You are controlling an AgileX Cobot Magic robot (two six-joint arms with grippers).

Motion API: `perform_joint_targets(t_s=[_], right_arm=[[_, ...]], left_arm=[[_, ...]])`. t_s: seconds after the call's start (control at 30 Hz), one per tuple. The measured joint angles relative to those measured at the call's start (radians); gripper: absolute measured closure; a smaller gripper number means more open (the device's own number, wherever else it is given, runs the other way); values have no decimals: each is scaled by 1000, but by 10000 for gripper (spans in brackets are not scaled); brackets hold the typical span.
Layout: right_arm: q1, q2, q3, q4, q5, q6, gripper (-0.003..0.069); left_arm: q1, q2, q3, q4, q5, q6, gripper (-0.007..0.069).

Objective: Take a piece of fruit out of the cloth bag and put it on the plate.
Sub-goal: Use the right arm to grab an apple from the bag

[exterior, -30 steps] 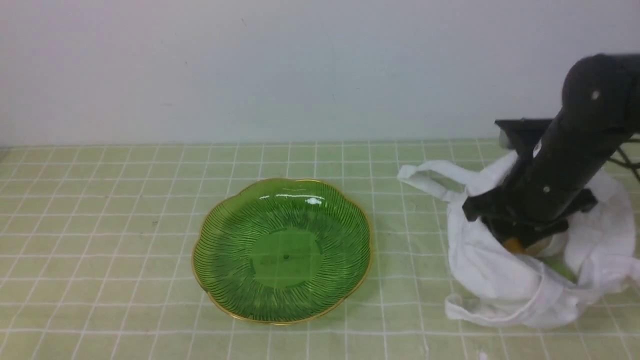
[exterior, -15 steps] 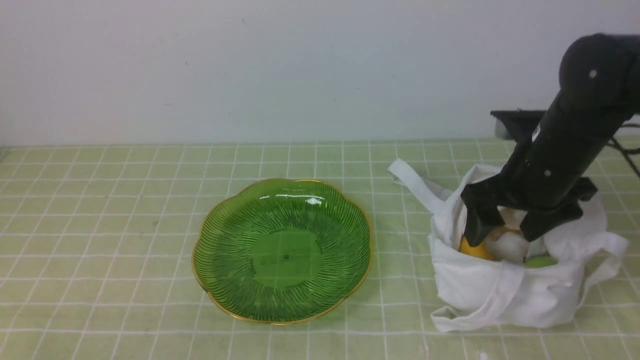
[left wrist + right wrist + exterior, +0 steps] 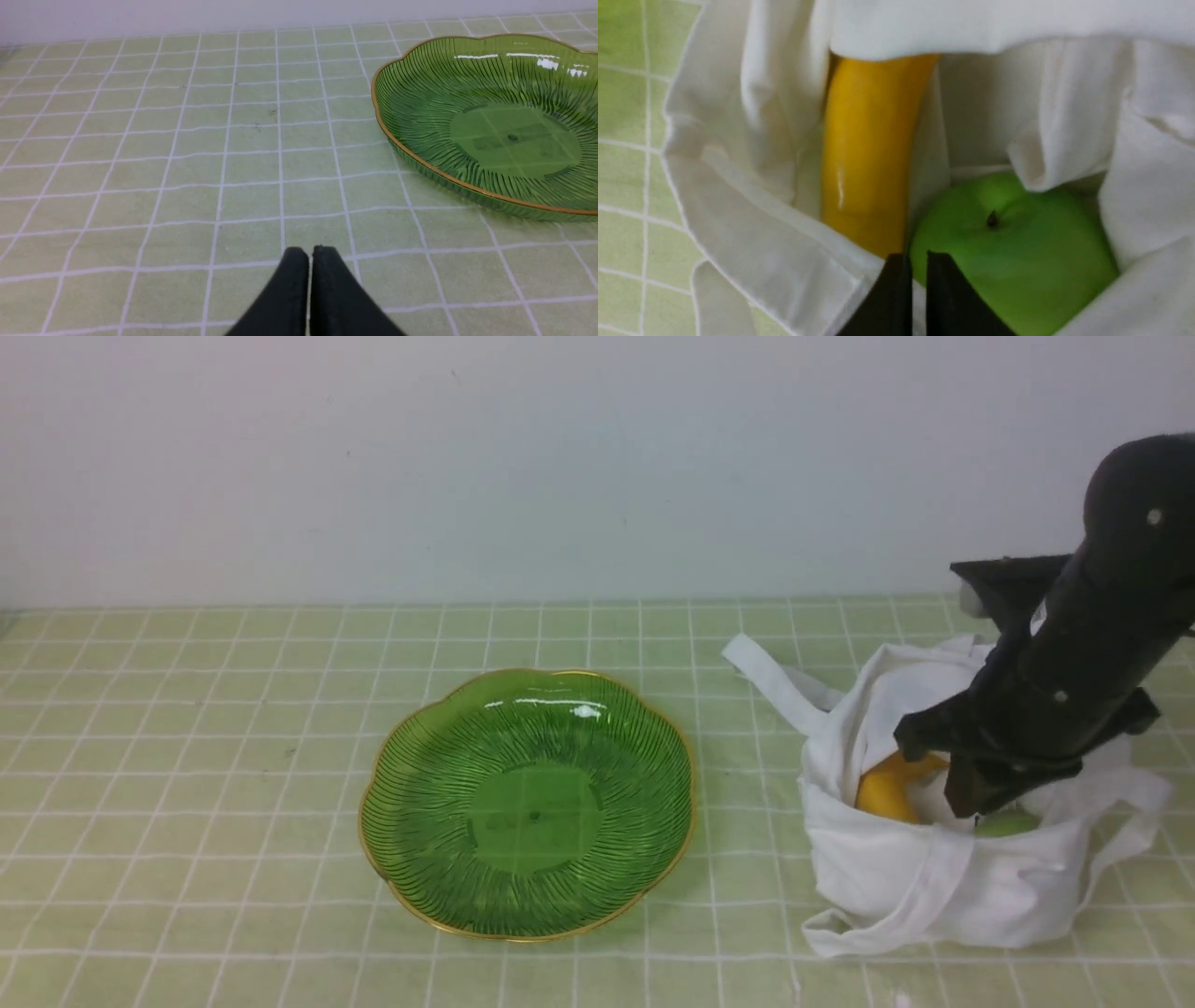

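The white cloth bag point(image 3: 934, 882) stands open at the right of the table. Inside it lie the light-green fruit point(image 3: 1017, 256) with its stem dimple and a yellow-orange fruit point(image 3: 868, 154); in the front view only a sliver of the green fruit point(image 3: 1006, 823) shows. My right gripper point(image 3: 915, 256) hovers over the bag's mouth at the near edge of the green fruit, its jaws together with a thin gap and holding nothing. The green plate point(image 3: 527, 803) with a gold rim sits empty at mid-table. My left gripper point(image 3: 308, 252) is shut and empty over bare cloth left of the plate point(image 3: 490, 130).
A green checked tablecloth point(image 3: 187, 756) covers the table, with a white wall behind it. The bag's strap handles point(image 3: 770, 681) trail toward the plate. A dark bracket point(image 3: 1008, 583) is part of my right arm.
My right gripper rose out of the bag, which shifted left and settled upright. It then moved right and lower over the bag's mouth, and its jaws went from spread to closed.
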Motion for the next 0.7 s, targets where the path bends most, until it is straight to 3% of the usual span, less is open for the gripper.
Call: perform_joint_targets(t_s=[0.13,0.43,0.7], right_arm=[[0,22,23,14,56,-15,668],[0,-56,221,14,22,-8,673],[1,-62,195,13,4,7,673]], left_arm=[[0,0,0,0,0,0,633],[0,0,0,0,0,0,633],[0,0,0,0,0,0,633]])
